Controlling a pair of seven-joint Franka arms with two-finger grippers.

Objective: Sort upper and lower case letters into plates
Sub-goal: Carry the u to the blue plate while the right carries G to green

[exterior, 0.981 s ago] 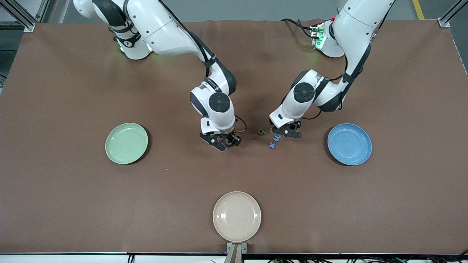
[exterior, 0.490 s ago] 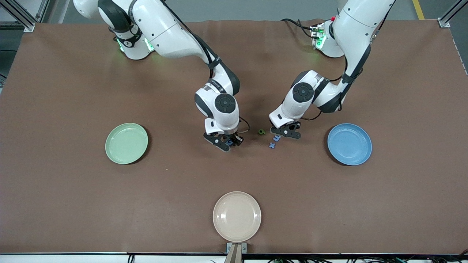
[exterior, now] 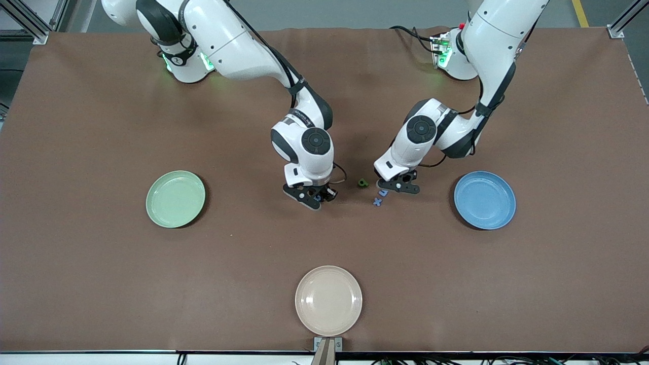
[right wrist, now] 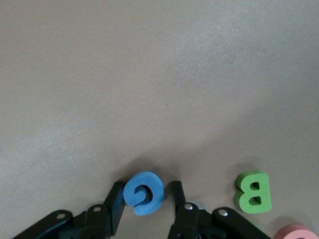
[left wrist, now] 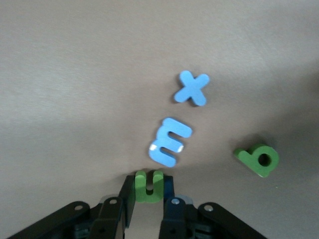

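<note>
While both arms reach down to the middle of the brown surface point(exterior: 101, 284), the left end effector point(left wrist: 148, 209) pinches the green n point(left wrist: 149, 185) between its fingers, the letter lying flat between the fingertips. Just beside it lies the blue m point(left wrist: 169, 141), with the blue x point(left wrist: 192, 88) a little nearer the front camera and the green p point(left wrist: 258, 159) apart from them, toward the right arm's end.

The right end effector point(right wrist: 145, 204) stands spread around the blue G point(right wrist: 143, 192); one finger seems to touch the letter, and a slim gap shows at the other (so no firm grip). The green B point(right wrist: 253, 191) lies near the G, and the pink Q point(right wrist: 297, 233) shows only as an edge beside the B.

Both plates sit bare: the pale green plate point(exterior: 175, 198) toward the right arm's end, the blue plate point(exterior: 484, 199) toward the left arm's end. A cream-beige plate point(exterior: 328, 300) rests nearest the front camera.
</note>
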